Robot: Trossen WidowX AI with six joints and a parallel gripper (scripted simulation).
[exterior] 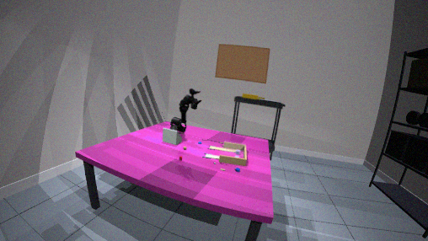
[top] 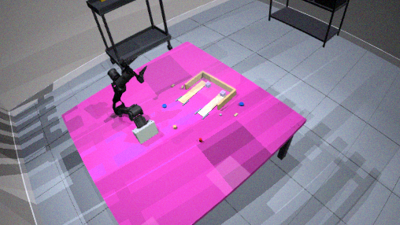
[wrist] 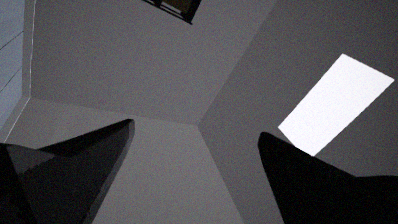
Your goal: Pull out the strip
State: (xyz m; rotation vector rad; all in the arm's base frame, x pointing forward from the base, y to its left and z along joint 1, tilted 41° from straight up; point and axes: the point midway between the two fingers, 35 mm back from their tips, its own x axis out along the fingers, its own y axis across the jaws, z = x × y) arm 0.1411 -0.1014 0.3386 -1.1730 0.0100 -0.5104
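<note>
Two pale strips lie side by side on the magenta table, the left strip (top: 191, 94) (exterior: 222, 149) and the right strip (top: 209, 107) (exterior: 212, 156). A small lilac cube (top: 208, 84) is at the inner end of the left strip, and another lilac cube (top: 223, 94) at the inner end of the right strip. No label is readable on either cube. A low wooden wall (top: 219, 81) (exterior: 232, 160) surrounds the cube ends on three sides. My gripper (top: 138, 64) (exterior: 200, 96) (wrist: 198, 132) is open and empty, raised high above the table, well away from the strips.
A pale grey-green box (top: 146, 133) (exterior: 172, 136) stands beside the arm's base. Small loose pieces lie around the strips, among them a blue one (top: 164, 105) (exterior: 200, 142), another blue one (top: 241, 104) (exterior: 238, 169) and a red one (top: 200, 140) (exterior: 180, 158).
</note>
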